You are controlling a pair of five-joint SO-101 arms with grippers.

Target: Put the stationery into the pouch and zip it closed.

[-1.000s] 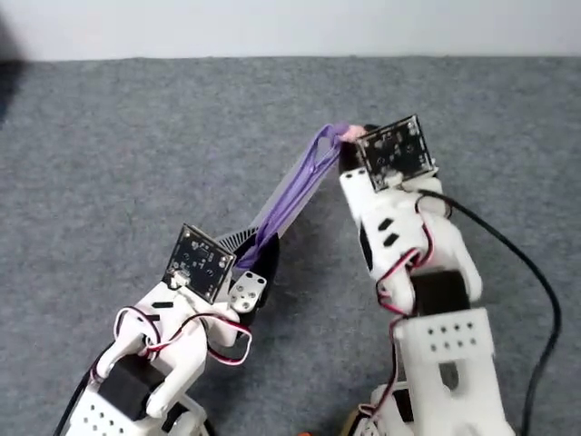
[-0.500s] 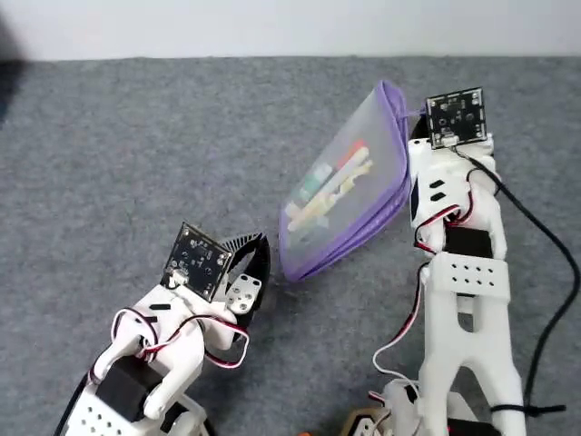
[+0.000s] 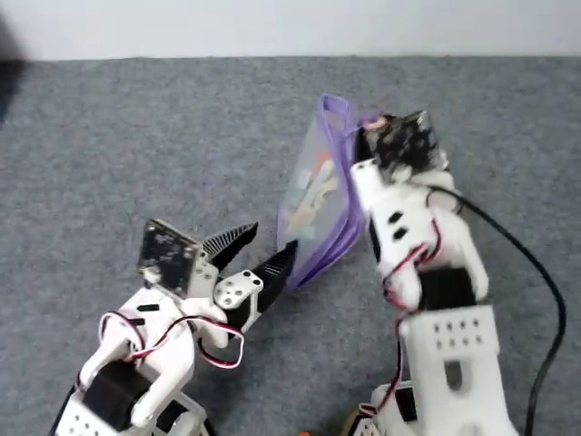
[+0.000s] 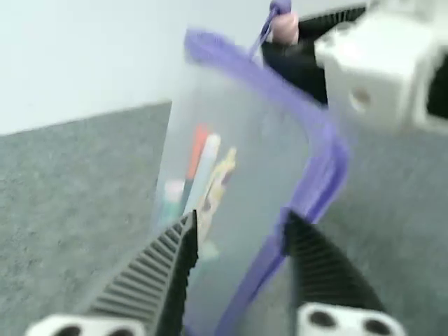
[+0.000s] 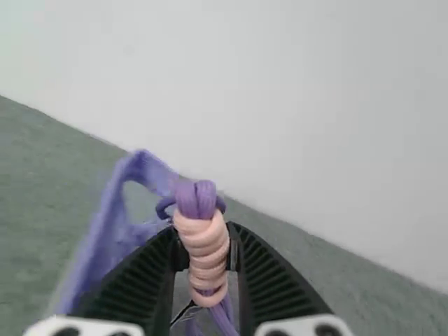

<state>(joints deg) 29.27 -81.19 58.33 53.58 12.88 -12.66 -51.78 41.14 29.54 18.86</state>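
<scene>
From above, a translucent pouch with purple edging (image 3: 320, 195) hangs from the right gripper above the grey carpeted table (image 3: 118, 127). Coloured stationery (image 3: 313, 186) shows through the pouch's side. The left gripper (image 3: 273, 238) sits at the pouch's lower corner, its fingers spread wide.

In the left wrist view, that lower corner lies between the spread fingers (image 4: 171, 262). Whether either finger actually touches the pouch is hard to tell.

In the right wrist view, the right gripper (image 5: 203, 245) is at the pouch's upper end. Its fingers are pressed in on the pink coiled zip pull with a purple loop (image 5: 203, 255), pinching it and holding the pouch off the table.
</scene>
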